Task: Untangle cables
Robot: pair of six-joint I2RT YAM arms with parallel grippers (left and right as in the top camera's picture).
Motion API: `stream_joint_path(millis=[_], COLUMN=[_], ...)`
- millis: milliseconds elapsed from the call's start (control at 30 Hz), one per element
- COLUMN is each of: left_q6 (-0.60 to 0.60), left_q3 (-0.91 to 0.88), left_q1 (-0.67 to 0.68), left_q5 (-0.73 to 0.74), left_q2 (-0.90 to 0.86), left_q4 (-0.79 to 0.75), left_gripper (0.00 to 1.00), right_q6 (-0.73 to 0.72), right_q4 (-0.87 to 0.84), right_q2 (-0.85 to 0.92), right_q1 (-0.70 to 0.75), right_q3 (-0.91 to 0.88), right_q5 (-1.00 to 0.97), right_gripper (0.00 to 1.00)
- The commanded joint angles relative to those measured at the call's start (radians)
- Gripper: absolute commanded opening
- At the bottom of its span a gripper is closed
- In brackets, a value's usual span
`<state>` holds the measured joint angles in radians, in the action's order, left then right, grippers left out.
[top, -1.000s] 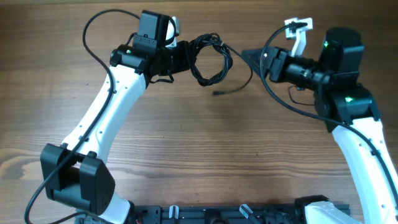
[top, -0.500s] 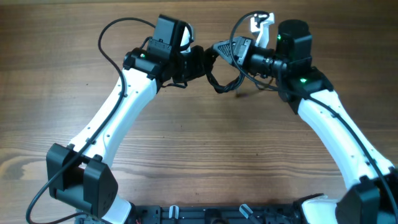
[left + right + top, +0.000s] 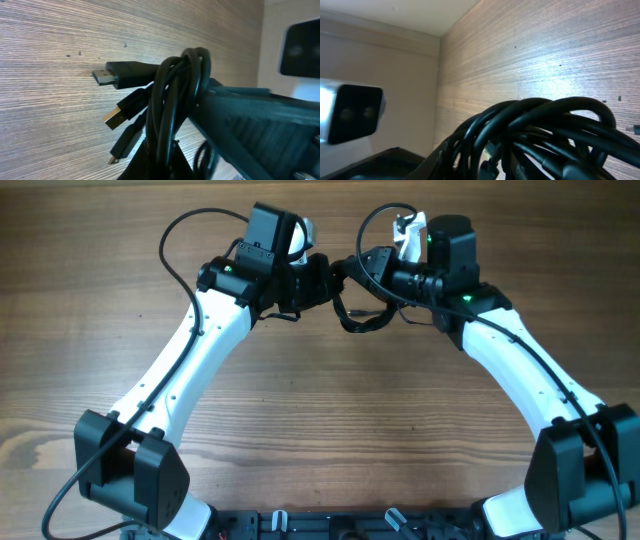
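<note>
The cables [image 3: 357,313] are a coil of thin black cords held up at the back middle of the wooden table. My left gripper [image 3: 322,281] is shut on one side of the coil. In the left wrist view the coil [image 3: 181,95] rises from its jaws [image 3: 170,162], with three plugs [image 3: 111,75] sticking out to the left. My right gripper [image 3: 358,262] is partly open and closing, with its tip pushed into the coil's loop. In the right wrist view the cords [image 3: 545,132] fill the lower frame and hide the fingers.
The wooden table [image 3: 330,430] lies below both arms. Thicker black arm wires arc over the left arm [image 3: 175,240] and the right arm [image 3: 375,220]. The left arm's white camera housing [image 3: 350,112] shows close to the right wrist.
My right arm has swung left from the far right and its gripper tip has reached the coil. My left gripper moved slightly right with the coil, which now hangs more bunched.
</note>
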<state>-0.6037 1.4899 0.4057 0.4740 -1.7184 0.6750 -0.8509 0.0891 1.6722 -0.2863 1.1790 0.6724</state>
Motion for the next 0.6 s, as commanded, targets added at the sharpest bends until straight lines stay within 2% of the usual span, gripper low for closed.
stream_joint_path(millis=[0,133,233,433,567], left_q6=[0.045,0.05,0.05,0.05,0.05], left_q3=[0.008,0.008,0.008,0.008,0.008], left_q1=[0.002,0.002,0.002,0.002,0.002], left_q5=[0.133,0.201,0.218,0.217,0.185], left_q2=[0.004,0.004,0.004,0.004,0.004], left_q4=[-0.028,-0.061,-0.066,-0.066,-0.064], left_gripper=[0.04,0.04,0.04,0.04,0.04], right_q6=[0.013,0.013,0.013,0.023,0.055], right_q4=[0.0,-0.025,-0.025,-0.025,-0.013], right_q2=[0.028,0.028,0.03,0.032,0.031], right_q1=[-0.006,-0.019,-0.031,-0.024,0.026], right_q3=[0.018,0.018,0.018,0.018,0.018], right_q5=[0.002,-0.003,-0.024,-0.037,-0.012], right_gripper=[0.35,0.34,0.3,0.07,0.04])
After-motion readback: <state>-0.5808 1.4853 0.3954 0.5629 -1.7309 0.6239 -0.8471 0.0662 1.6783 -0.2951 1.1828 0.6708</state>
